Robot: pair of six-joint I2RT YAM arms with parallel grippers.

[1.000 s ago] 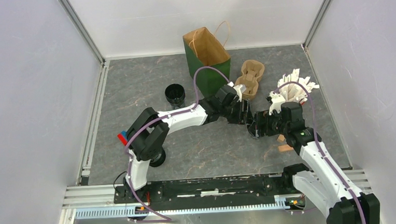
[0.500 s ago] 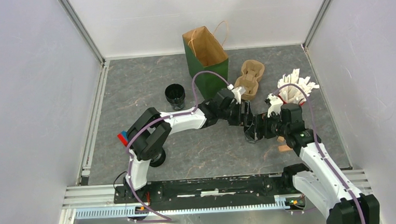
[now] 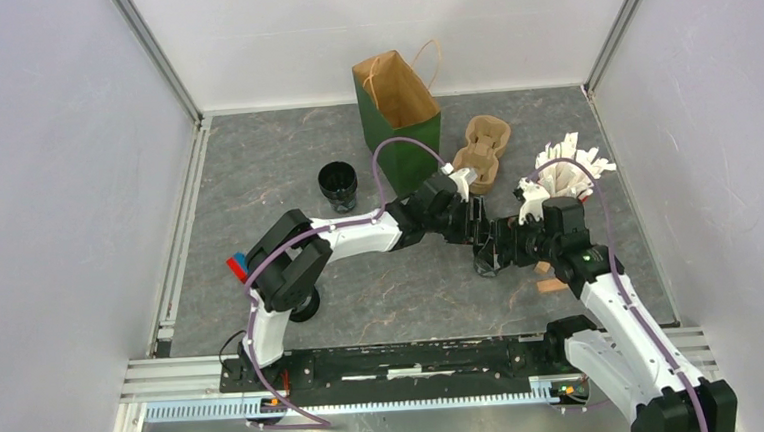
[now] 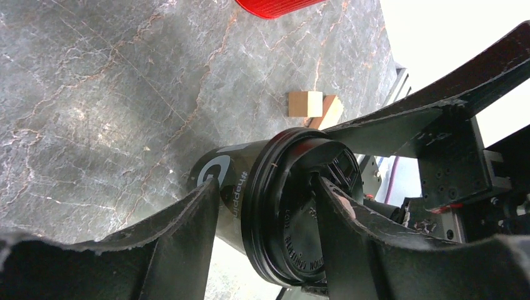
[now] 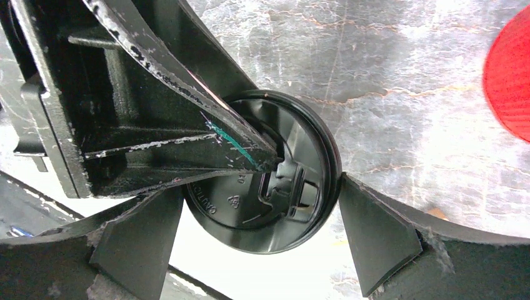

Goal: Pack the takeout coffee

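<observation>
One takeout coffee cup, black with a black lid, stands roughly upright between my two grippers at centre right. My left gripper is shut on it. One of its fingers presses the cup wall and the other lies across the lid face. My right gripper faces the lid and stands open. Its fingers flank the lid, and the right one touches the rim. Farther left stands another black cup. A third black cup is half hidden under my left arm.
The green paper bag stands open at the back. The tan pulp carrier lies to its right. A red cup of white packets stands just behind my right gripper. Small wooden blocks lie beside my right arm.
My left gripper has barely moved and now sits closed against the cup. The right gripper has barely shifted and stays wide.
</observation>
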